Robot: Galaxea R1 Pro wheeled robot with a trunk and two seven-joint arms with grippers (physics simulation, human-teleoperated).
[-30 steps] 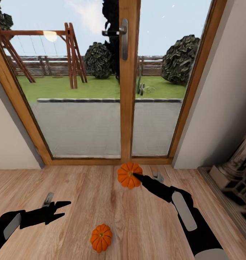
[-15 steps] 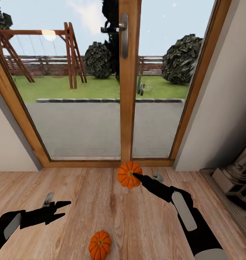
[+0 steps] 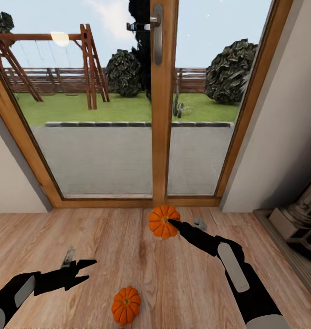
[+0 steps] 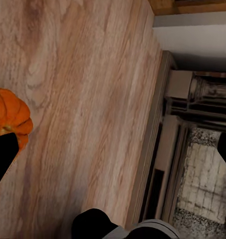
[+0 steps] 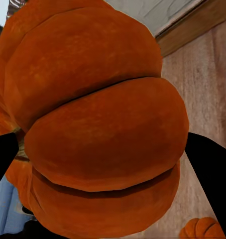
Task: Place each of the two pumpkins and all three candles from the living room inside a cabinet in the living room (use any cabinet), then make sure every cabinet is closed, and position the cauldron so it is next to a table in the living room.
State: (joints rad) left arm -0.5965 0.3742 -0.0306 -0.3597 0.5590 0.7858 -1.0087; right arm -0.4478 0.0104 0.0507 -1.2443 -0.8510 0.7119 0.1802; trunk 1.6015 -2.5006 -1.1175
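The right gripper (image 3: 168, 223) is clamped on one pumpkin (image 3: 163, 221) and holds it up in the air, in front of the bottom of the glass door (image 3: 163, 114). In the right wrist view this held pumpkin (image 5: 98, 119) looks very big, with a black finger (image 5: 212, 169) pressed on one side and another finger on the other side. The second pumpkin (image 3: 126, 305) sits on the wood floor (image 3: 173, 283) — close to the robot, between the two arms and nearer the left one. A bit of it peeks out in the right wrist view too (image 5: 201, 228). The left gripper (image 3: 85, 270) hangs low over the floor with its fingers spread apart and nothing in them. It is near the floor pumpkin but not touching it. In the left wrist view that pumpkin (image 4: 9, 118) shows by one black fingertip (image 4: 3, 154). The door has a wood frame and a grey handle (image 3: 157, 39), and behind the glass there is a swing set (image 3: 50, 68), green grass and dark bushes (image 3: 230, 73). At the right side of the room stands a stone fireplace (image 3: 301, 219) — grey and pale.
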